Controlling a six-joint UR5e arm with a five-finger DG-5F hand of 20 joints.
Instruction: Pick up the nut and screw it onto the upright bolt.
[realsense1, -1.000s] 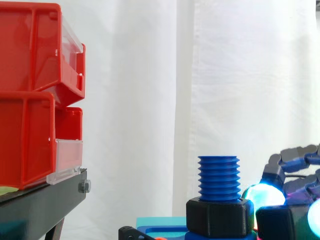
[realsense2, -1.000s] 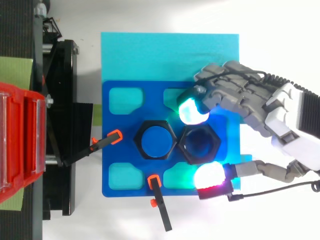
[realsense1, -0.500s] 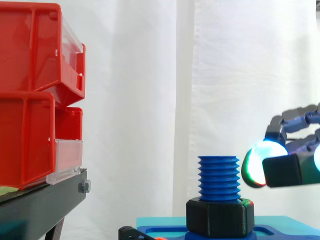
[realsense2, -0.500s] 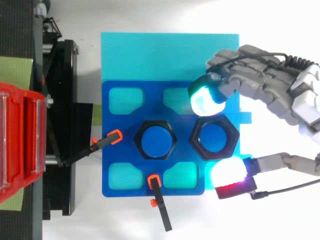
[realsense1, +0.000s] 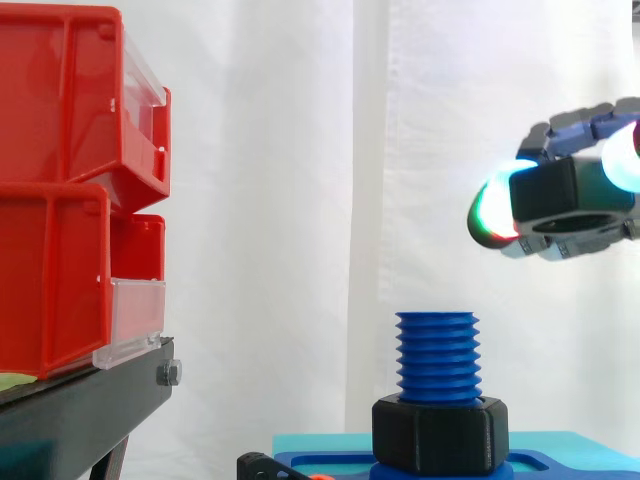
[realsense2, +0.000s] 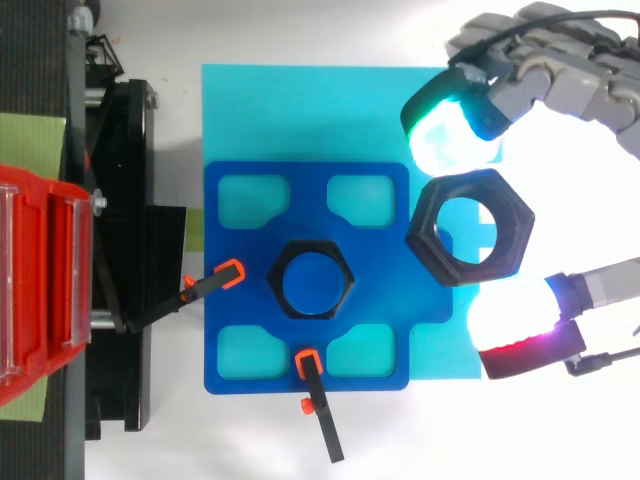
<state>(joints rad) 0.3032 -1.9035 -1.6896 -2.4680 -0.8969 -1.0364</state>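
A black hexagonal nut (realsense2: 470, 227) hangs in the air, pinched between my hand's (realsense2: 560, 80) glowing fingertips (realsense2: 450, 130). In the side view the nut (realsense1: 560, 195) is well above and to the right of the blue threaded bolt (realsense1: 437, 355). The bolt stands upright with a second black nut (realsense1: 438, 432) around its base. From above, the bolt (realsense2: 311, 283) sits at the centre of the blue holder plate (realsense2: 240, 280), and the held nut is off to its right, over the plate's right edge.
The blue plate lies on a cyan mat (realsense2: 330, 110) and is held by two orange-tipped clamps (realsense2: 228, 274). Red bins (realsense1: 70, 180) are stacked on a black stand (realsense1: 90, 400) at the left. A white curtain hangs behind.
My hand has risen with the nut from the plate's level to well above the bolt's top. It has also drifted a little right, away from the bolt.
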